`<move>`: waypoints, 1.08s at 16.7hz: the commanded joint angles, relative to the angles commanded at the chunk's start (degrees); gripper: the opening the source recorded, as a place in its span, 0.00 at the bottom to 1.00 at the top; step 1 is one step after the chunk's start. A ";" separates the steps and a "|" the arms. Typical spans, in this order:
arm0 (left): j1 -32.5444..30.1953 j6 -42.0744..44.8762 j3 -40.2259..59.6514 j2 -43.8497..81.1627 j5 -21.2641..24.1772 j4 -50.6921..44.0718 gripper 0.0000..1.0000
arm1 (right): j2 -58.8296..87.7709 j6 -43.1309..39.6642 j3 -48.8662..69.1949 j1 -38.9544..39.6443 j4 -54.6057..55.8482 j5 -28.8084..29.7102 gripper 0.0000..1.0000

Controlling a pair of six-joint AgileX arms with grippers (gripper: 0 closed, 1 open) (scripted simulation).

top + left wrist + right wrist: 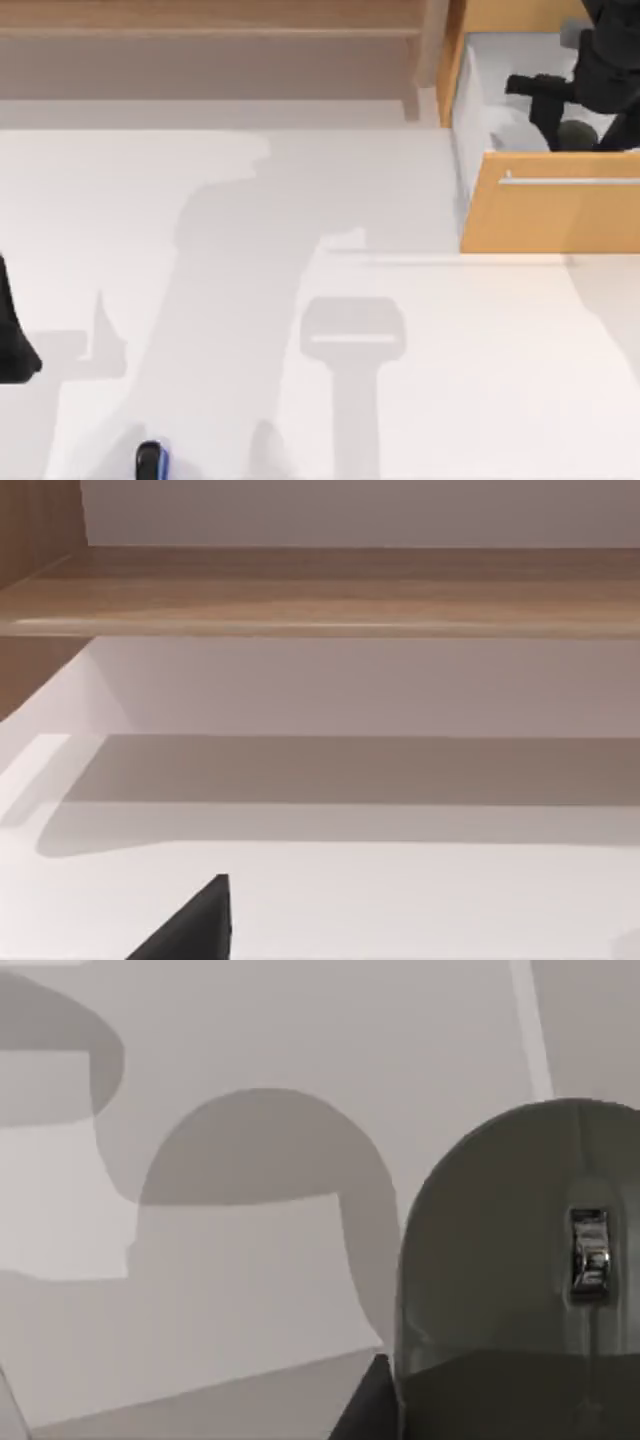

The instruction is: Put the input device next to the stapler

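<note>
The open drawer (545,210) is hosting the right gripper (560,115), which is reaching in directly over the mouse (530,1260); whether its fingers are spread can't be told. The stapler (151,461) is lying well away, nearer the parked left gripper (15,345).

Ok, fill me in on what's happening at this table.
The right arm's hand is down inside the open wooden drawer at the table's top right, right at the grey mouse, which fills much of the right wrist view; whether it has gripped it can't be told. The stapler with the blue stripe sits at the table's bottom edge, far from the drawer. The left arm is parked at the left edge.
</note>
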 joint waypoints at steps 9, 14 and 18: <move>0.00 0.00 0.00 0.00 0.00 0.00 1.00 | -15.24 11.81 -3.14 9.72 2.78 1.33 0.00; 0.00 0.00 0.00 0.00 0.00 0.00 1.00 | -19.39 21.01 -8.07 21.59 5.35 1.02 0.00; 0.00 0.00 0.00 0.00 0.00 0.00 1.00 | -20.27 28.67 -13.59 32.33 7.07 0.92 0.00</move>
